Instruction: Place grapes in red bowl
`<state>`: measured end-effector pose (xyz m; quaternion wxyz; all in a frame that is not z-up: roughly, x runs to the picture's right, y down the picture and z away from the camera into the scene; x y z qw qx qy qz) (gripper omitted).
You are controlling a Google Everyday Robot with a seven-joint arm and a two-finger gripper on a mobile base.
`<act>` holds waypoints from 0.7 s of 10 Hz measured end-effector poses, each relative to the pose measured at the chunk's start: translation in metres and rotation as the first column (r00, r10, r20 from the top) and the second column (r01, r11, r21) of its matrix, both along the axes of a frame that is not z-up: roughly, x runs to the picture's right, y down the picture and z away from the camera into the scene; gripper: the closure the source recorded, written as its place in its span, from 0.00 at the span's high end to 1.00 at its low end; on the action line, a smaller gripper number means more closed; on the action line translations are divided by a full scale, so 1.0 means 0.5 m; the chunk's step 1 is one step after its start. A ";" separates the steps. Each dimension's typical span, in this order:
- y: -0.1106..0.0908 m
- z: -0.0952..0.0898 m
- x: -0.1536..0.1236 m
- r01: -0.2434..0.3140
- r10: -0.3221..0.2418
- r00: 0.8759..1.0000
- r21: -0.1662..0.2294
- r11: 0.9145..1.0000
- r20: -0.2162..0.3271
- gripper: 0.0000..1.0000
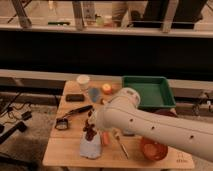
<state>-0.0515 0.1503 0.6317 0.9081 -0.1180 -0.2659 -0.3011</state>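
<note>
The grapes (90,133) are a dark purple-red bunch hanging at the left-centre of the wooden table (65,150), just above a pale blue cloth (91,148). My gripper (91,123) sits directly on top of the bunch and is shut on it, at the end of my thick white arm (150,125), which reaches in from the lower right. The red bowl (153,150) stands at the table's front right, partly under the arm and well to the right of the grapes.
An orange carrot (106,139) lies right of the cloth. A green tray (148,92) fills the back right, with a dark purple bowl (166,113) in front of it. A white cup (83,81), an orange fruit (106,88) and black tools (79,110) sit at the back left.
</note>
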 end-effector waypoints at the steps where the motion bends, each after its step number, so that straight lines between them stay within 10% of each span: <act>1: 0.000 0.000 -0.001 0.001 -0.001 1.000 0.000 1.000 0.000 0.06; 7: -0.012 -0.008 0.042 -0.069 0.070 0.997 0.029 0.997 -0.035 0.06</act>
